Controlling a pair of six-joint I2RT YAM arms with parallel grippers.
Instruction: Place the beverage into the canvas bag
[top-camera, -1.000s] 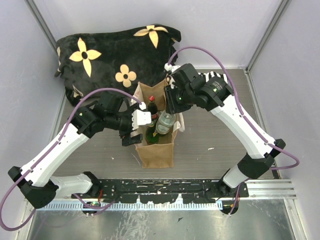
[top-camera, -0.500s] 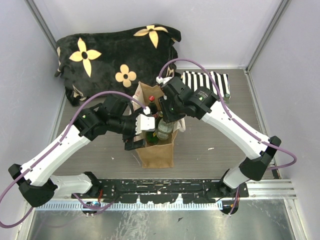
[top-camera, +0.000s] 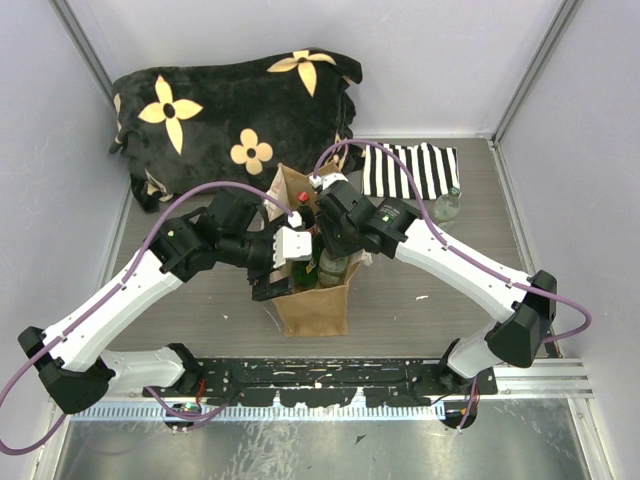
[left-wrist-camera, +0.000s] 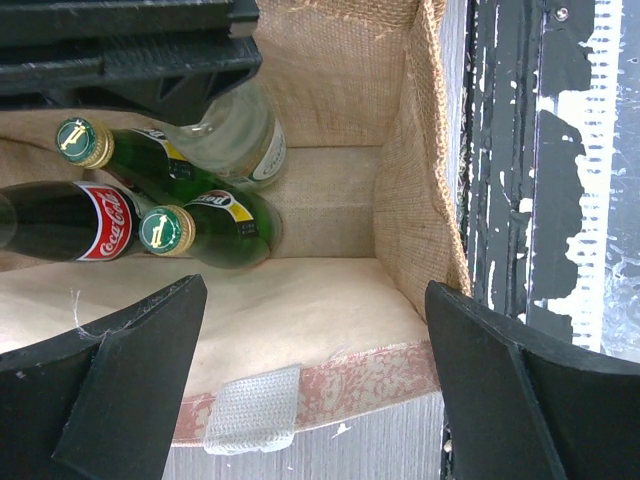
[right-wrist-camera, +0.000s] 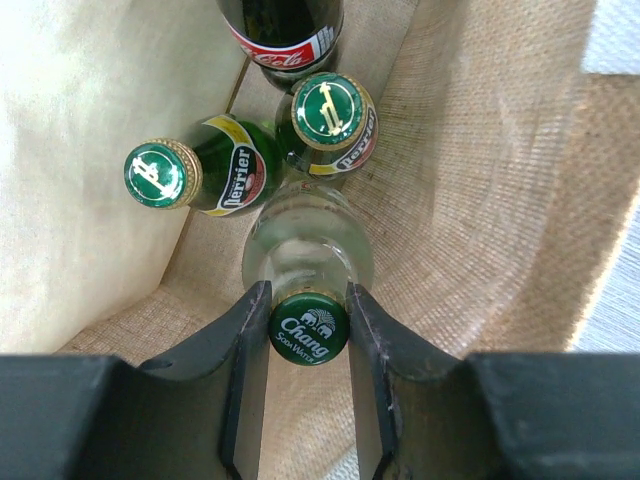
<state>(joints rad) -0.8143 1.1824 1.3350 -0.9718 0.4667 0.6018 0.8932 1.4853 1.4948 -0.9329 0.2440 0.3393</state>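
- My right gripper (right-wrist-camera: 308, 322) is clenched on the neck of the clear soda-water bottle (right-wrist-camera: 308, 245), with a finger on each side just under its green cap.
- That bottle stands upright inside the canvas bag (right-wrist-camera: 480, 200), next to two green bottles (right-wrist-camera: 160, 175) and a cola bottle (right-wrist-camera: 285, 40).
- My left gripper (left-wrist-camera: 315, 300) is released, jaws wide apart at the bag's open mouth; I can't tell if it touches the cloth.
- The bag stands on the table (top-camera: 450, 280) between my arms, in front of the flowered blanket (top-camera: 220, 110).
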